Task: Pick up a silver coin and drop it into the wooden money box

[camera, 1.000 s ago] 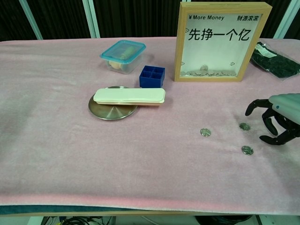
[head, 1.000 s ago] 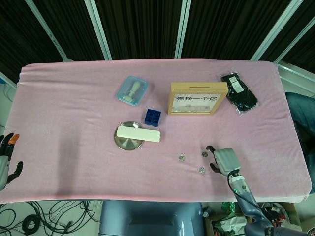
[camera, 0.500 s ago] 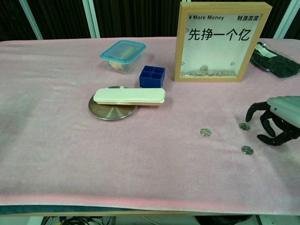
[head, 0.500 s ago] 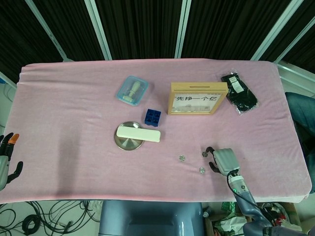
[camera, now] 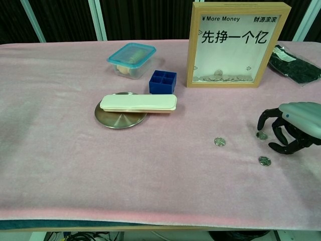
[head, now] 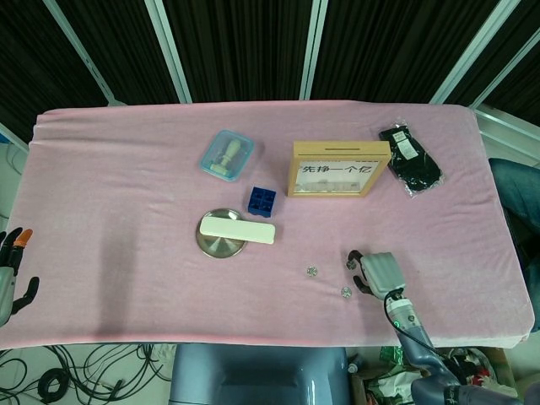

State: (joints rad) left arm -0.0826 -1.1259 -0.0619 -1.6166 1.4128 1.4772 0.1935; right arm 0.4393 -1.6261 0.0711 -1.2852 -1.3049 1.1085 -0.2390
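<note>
- Your wooden money box (camera: 238,44) stands upright near the middle of the counter's (head: 126,169) far half, its glass front facing you, its long axis along the far edge; a low heap of coins lies in its bottom.
- The teal-lidded tub (camera: 131,59) left of it holds a pale object you can't identify through the plastic.
- The blue tray (camera: 163,82), with four compartments, shows nothing inside.
- A cream case (camera: 138,102) rests across a round steel lid (camera: 119,117).
- You have three silver coins lying flat near the front edge: the left coin (camera: 219,142), the front coin (camera: 264,161), and the right coin (camera: 262,135).
- Your right robot hand (camera: 291,127) arches over the right coin with fingers spread, holding nothing; whether a fingertip touches the coin is unclear.
- Your left robot hand (head: 10,274) hangs off the counter's left front corner, fingers apart and empty.
- One black packet (head: 409,159) lies by the far right corner.
</note>
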